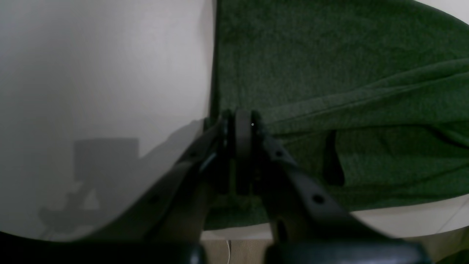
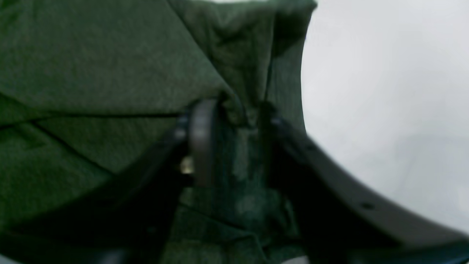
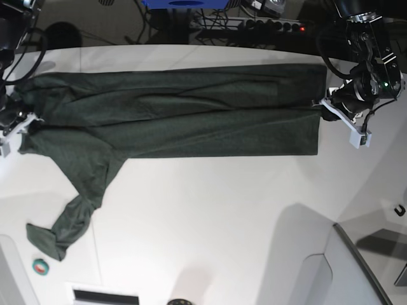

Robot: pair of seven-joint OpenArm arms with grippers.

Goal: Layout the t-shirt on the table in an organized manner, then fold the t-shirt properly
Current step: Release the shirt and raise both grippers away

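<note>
Both arms reach low over t-shirt (image 3: 178,114) ends, wrists level.

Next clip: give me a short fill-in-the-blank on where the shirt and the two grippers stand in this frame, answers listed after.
1. The t-shirt lying stretched across the white table is dark ____ in colour.
2. The left gripper is ____ on the shirt's edge.
3. In the right wrist view, the right gripper has its jaws parted with ____ bunched between them.
4. In the base view, one long sleeve trails toward the table's ____ edge.

Missing words: green; shut; fabric; near
</note>
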